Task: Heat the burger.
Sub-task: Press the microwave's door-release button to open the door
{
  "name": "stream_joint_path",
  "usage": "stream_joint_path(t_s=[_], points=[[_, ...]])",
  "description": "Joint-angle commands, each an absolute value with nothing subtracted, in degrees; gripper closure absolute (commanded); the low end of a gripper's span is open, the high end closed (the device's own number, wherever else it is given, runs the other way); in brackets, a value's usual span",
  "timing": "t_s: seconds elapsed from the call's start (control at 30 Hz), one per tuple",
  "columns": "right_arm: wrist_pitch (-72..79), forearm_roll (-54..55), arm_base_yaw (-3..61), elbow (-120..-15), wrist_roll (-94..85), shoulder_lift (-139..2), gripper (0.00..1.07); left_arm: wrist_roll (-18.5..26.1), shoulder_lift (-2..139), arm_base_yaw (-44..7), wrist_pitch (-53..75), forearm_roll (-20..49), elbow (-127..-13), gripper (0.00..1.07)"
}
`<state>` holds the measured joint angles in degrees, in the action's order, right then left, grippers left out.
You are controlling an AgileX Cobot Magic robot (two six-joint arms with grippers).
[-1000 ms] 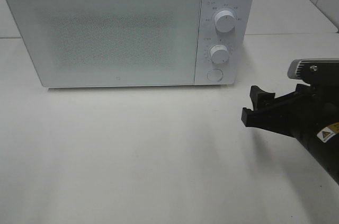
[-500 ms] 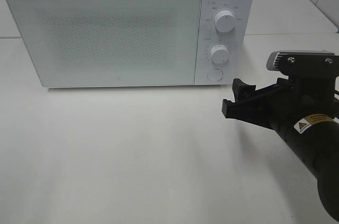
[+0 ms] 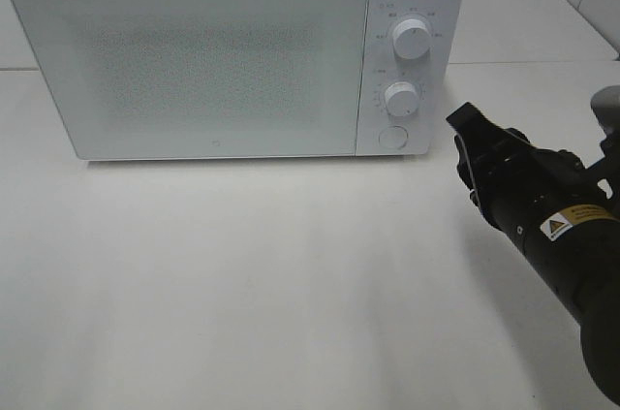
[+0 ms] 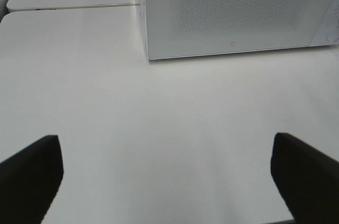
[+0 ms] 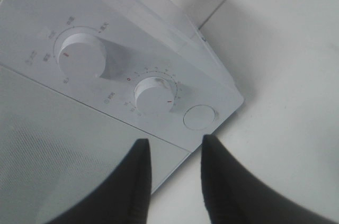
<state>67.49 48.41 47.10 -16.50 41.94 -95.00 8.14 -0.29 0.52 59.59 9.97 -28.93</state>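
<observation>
Now rolled, the right jaws stand narrower near the microwave (image 3: 194, 61).

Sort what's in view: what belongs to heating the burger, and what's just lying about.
Job: microwave, door shut; its upper dial, lower dial and round button; right hand, near them.
Lying about: left hand, open over the table. No burger in view.
</observation>
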Motion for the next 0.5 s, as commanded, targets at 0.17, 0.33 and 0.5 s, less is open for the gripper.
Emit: stream_joint_path(t_s=[0.17, 0.33, 0.5], points=[[64.17, 43.20, 47.38, -17.02, 59.13, -95.05, 0.98, 7.96, -1.26, 0.69, 59.07, 9.97, -28.99, 0.06], [63.66, 41.88, 47.38, -17.02, 66.86, -95.05, 1.07, 7.96, -1.26, 0.69, 59.07, 9.97, -28.99, 0.06], [61.94, 42.46, 47.38, -17.07, 71.56, -95.05, 1.07, 7.96, -1.26, 0.69, 59.07, 9.97, -28.99, 0.06]])
